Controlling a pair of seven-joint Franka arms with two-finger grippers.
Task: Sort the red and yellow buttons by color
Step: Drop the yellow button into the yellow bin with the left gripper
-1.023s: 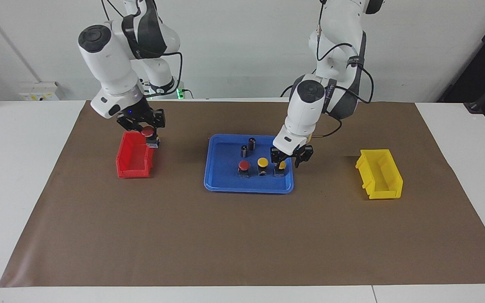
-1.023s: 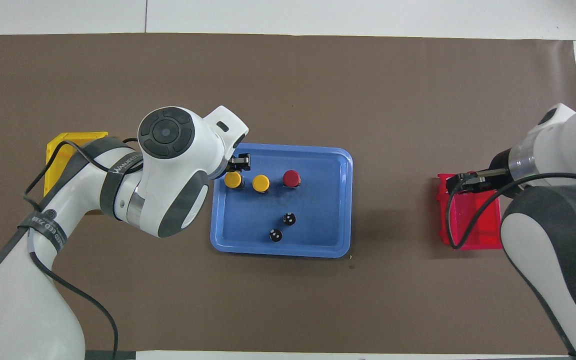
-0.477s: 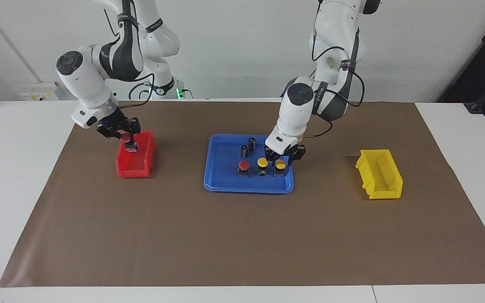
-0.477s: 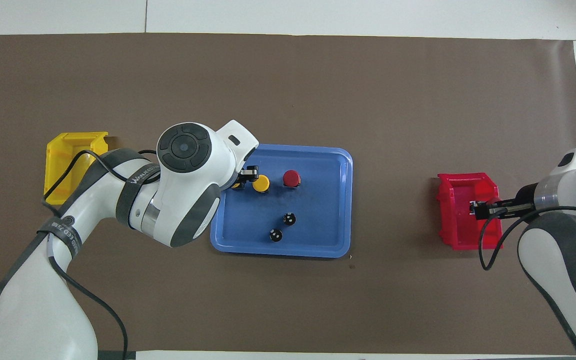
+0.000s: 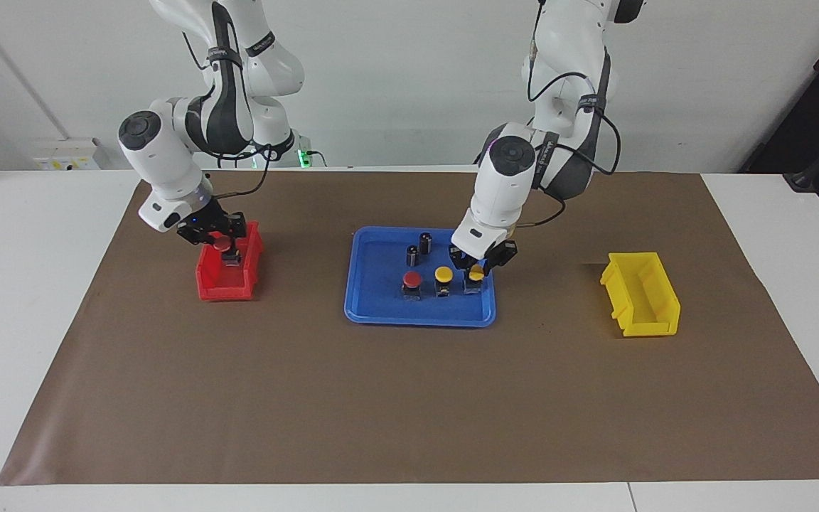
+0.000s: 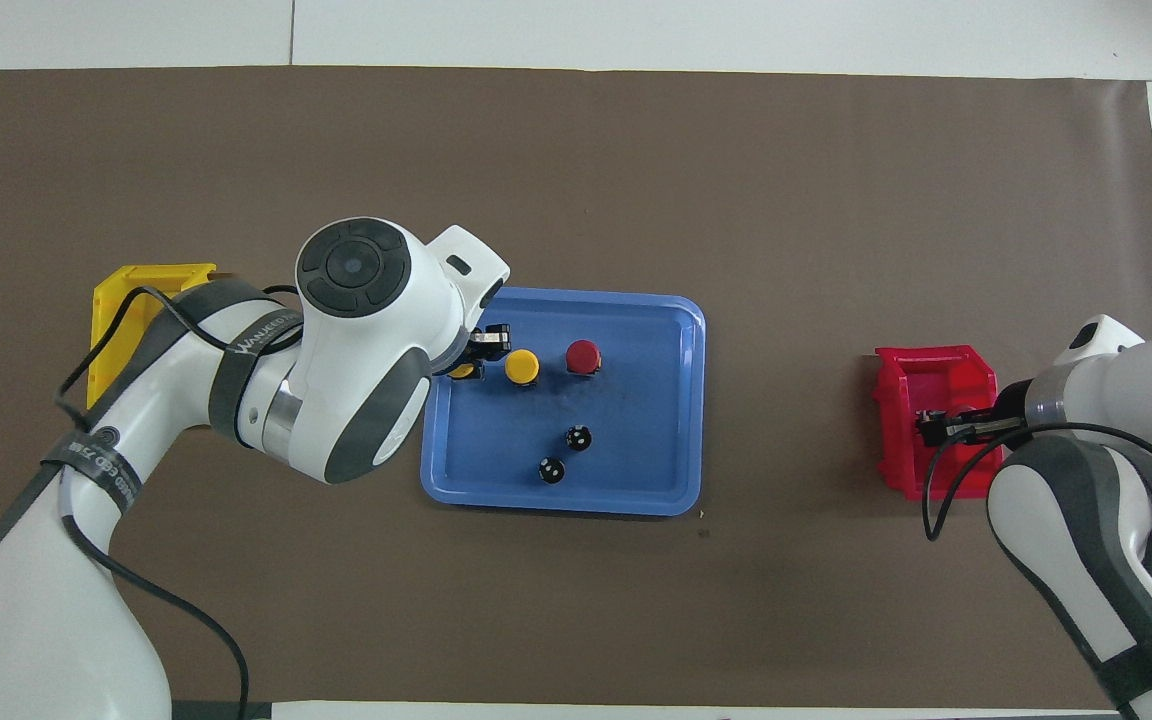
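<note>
My left gripper (image 5: 477, 269) is down in the blue tray (image 5: 420, 318), shut on a yellow button (image 5: 475, 274) at the tray's end toward the left arm; that button's base is just off the tray floor. Beside it stand another yellow button (image 5: 443, 276) and a red button (image 5: 411, 281). My right gripper (image 5: 223, 242) is shut on a second red button (image 5: 222, 244), held low over the red bin (image 5: 225, 290). From overhead, the left arm covers most of the gripped yellow button (image 6: 460, 372), and the held red button is hidden.
Two small dark cylinders (image 5: 412, 254) (image 5: 425, 242) stand in the tray nearer the robots. A yellow bin (image 5: 643, 299) sits toward the left arm's end of the table. A brown mat (image 5: 409, 398) covers the table.
The left gripper has closed on the yellow button. The right gripper carried its red button from beside the red bin to over it and came down.
</note>
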